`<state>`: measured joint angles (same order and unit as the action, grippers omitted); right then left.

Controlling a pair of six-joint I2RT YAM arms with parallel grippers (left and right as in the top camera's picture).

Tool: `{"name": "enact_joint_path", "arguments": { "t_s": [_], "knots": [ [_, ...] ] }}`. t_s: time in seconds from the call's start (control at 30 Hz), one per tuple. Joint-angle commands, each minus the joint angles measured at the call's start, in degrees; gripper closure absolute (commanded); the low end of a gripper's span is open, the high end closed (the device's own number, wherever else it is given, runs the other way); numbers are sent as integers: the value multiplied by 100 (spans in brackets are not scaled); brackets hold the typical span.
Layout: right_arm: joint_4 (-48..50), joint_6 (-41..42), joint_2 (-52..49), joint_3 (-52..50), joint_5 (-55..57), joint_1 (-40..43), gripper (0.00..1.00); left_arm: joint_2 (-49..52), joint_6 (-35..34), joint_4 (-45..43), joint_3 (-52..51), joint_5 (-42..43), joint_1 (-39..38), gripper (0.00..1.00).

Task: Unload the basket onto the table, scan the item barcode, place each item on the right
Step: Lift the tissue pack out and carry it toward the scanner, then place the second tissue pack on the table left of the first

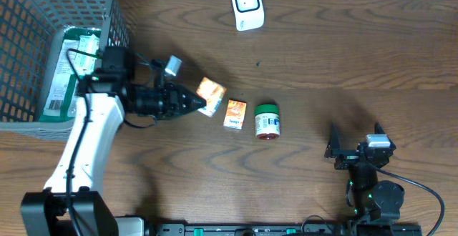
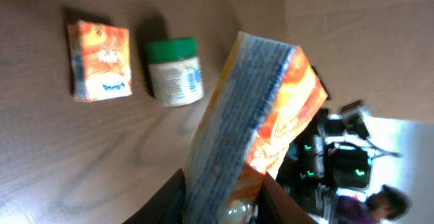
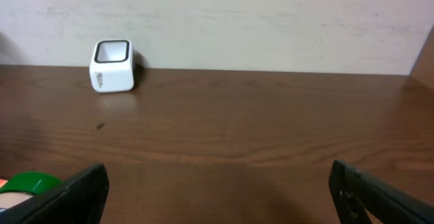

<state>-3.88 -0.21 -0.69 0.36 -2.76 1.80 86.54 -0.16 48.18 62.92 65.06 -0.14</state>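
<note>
Left tool point(image 1: 203, 106) clamped on orange box point(image 1: 212, 91), well short of scanner point(image 1: 247, 6). Next I'd carry it over, barcode facing scanner. Right tool point(image 1: 356, 149) wide, empty.

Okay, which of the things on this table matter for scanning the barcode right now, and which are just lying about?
In the job:
orange box, lifted off the table
left pincer, shut on it
scanner, white, at the far edge

Lying about for now:
second box
jar, green lid
basket, packets inside
right pincer, open, holding nothing
</note>
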Motion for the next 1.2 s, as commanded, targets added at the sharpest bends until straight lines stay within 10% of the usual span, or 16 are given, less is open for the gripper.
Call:
{"name": "enact_joint_path", "arguments": {
  "t_s": [0.0,0.4,0.93,1.17],
  "knots": [
    [-22,37,31,-4,35,-76,1,39,-931,-599,-461,-348,-142,69],
    [-22,37,31,-4,33,-76,1,39,-3359,-3049,-2015,-2588,-861,69],
    [-22,37,31,-4,35,-76,1,39,-3860,-3294,-2146,-4312,-1954,69],
    [-22,37,31,-7,35,-76,1,39,-3891,-3355,-2146,-4330,-2046,42]
  ]
}}
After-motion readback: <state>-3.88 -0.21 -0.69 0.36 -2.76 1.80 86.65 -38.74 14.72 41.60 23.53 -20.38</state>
